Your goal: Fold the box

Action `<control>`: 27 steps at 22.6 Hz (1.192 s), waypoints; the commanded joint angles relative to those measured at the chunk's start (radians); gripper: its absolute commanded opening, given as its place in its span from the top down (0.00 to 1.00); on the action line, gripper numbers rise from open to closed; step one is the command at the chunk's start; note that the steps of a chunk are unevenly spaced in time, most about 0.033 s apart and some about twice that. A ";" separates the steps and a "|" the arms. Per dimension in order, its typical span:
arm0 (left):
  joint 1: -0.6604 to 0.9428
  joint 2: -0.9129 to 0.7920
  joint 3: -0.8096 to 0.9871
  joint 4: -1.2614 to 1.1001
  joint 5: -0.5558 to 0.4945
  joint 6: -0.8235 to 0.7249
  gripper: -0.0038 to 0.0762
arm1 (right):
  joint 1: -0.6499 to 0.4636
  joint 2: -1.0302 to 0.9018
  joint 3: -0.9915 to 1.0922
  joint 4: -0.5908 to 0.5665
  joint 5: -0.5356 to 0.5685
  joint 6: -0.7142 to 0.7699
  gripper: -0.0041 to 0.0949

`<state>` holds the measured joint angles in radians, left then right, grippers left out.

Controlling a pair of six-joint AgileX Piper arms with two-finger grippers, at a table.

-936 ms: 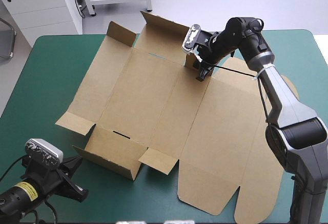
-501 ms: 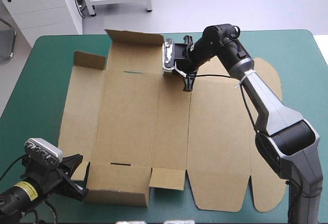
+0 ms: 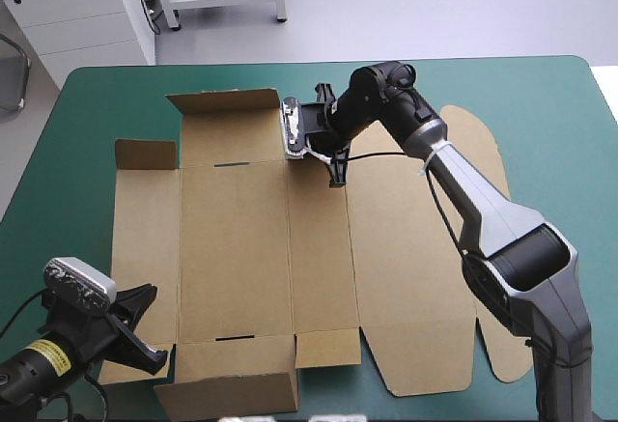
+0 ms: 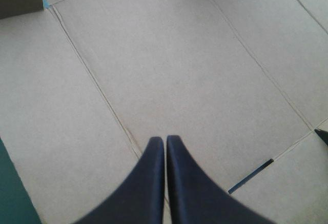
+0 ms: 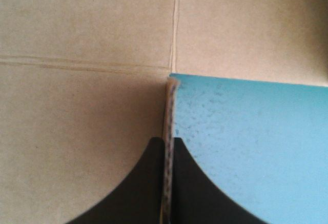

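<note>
**Q:** Where does the box [image 3: 237, 248] lie, and what grips it?
**A:** It lies opened out on the teal-green desk [image 3: 87, 118], with most panels flat and the far flap [image 3: 227, 113] and near flap [image 3: 227, 395] raised. The right hand [image 5: 168, 141] is clenched on the box. An upright tab's edge stands between its black fingers, and flat panels lie ahead of it.

**Q:** And the left hand [image 4: 165, 139]?
**A:** It is clenched on nothing, with panels ahead of and under it.

**Q:** Which step is this?
**A:** Probably an early one, with the walls barely begun. The next move likely calls for letting go of the tab and lifting the right hand away while the left hand stays still.
</note>
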<state>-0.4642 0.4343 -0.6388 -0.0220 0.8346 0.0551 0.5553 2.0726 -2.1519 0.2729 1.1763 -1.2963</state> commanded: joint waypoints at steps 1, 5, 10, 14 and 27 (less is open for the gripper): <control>-0.006 0.008 -0.036 -0.001 -0.069 -0.006 0.96 | -0.004 -0.054 -0.034 0.012 -0.045 -0.001 0.92; -0.006 0.008 -0.036 0.001 -0.069 -0.006 0.96 | -0.004 -0.051 -0.034 -0.043 -0.076 0.105 0.48; -0.006 0.008 -0.036 0.003 -0.067 -0.006 0.96 | -0.004 -0.077 -0.034 -0.077 -0.073 0.239 0.31; -0.006 0.008 -0.036 0.003 -0.077 -0.006 0.96 | -0.004 -0.125 -0.034 -0.209 -0.039 0.421 0.48; -0.006 0.008 -0.036 0.003 -0.115 -0.006 0.96 | -0.230 -0.195 -0.023 -0.265 0.078 1.049 0.97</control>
<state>-0.4642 0.4343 -0.6388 -0.0151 0.8052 0.0551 0.3897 1.9580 -2.1519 0.0000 1.2457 -0.3561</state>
